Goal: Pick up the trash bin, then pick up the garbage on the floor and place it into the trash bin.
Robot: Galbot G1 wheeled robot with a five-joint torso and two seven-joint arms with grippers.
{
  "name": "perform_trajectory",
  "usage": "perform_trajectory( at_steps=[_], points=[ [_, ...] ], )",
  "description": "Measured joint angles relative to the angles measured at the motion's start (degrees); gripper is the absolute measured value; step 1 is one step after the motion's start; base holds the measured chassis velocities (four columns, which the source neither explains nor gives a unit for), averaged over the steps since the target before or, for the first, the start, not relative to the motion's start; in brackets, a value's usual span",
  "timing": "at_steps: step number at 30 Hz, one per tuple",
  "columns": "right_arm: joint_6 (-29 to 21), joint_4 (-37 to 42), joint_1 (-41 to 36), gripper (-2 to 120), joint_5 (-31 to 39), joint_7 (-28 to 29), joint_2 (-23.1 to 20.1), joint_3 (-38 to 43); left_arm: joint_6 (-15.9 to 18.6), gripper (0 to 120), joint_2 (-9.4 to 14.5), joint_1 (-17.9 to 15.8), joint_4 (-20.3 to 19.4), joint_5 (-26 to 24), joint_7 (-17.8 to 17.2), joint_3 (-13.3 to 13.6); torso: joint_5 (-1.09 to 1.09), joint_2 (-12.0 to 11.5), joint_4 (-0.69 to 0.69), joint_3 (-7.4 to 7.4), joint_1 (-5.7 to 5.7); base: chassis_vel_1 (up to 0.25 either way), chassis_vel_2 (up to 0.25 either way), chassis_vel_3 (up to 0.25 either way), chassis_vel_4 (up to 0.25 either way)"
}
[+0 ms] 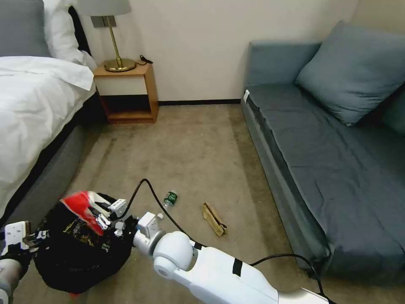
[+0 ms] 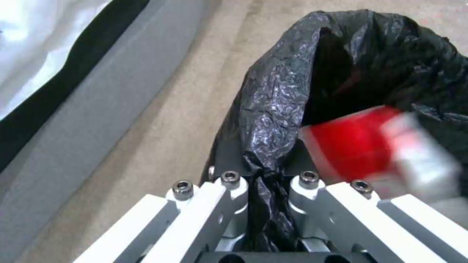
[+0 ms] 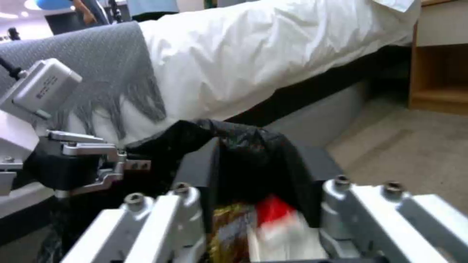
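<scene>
The trash bin, lined with a crinkly black bag, hangs low at my left. My left gripper is shut on its rim, and the liner is pinched between the fingers. My right gripper is over the bin's mouth with its fingers spread open. A red snack packet sits at their tips, blurred above the opening. A gold wrapper lies inside the bin. On the carpet lie a clear bottle with a green label and a crumpled tan paper bag.
A bed with white sheets runs along the left, close to the bin. A wooden nightstand with a brass lamp stands at the back. A grey-blue sofa lines the right. Open carpet lies between them.
</scene>
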Motion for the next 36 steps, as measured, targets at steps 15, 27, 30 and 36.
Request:
perform_trajectory(
  at_steps=[15, 27, 30, 36],
  points=[
    [2.12, 6.35, -8.28, 92, -11.35, -0.44, -6.56, 8.91, 0.09, 6, 0.14, -0.89, 0.64, -0.07, 0.01, -0.29, 0.02, 0.00, 0.00, 0.00, 0.00, 0.000, 0.000, 0.000, 0.000],
    [8.94, 18.89, -31.29, 100, -23.34, -4.44, -19.85, 31.89, 0.06, 6, -0.61, -1.95, 1.33, 0.03, -0.26, 1.03, 0.03, 0.00, -0.01, 0.00, 0.00, 0.000, 0.000, 0.000, 0.000],
    [12.15, 19.25, -35.56, 100, -23.22, -5.07, -19.92, 34.59, 0.06, 6, -0.70, -2.14, 1.27, 0.04, -0.30, 1.17, 0.03, 0.00, -0.01, 0.00, 0.00, 0.000, 0.000, 0.000, 0.000],
    [16.75, 17.87, -40.44, 100, -23.47, -6.39, -18.93, 37.28, 0.05, 6, -0.66, -1.86, 1.20, 0.00, -0.30, 0.87, 0.02, 0.00, 0.01, 0.00, 0.00, 0.000, 0.000, 0.000, 0.000]
  ],
)
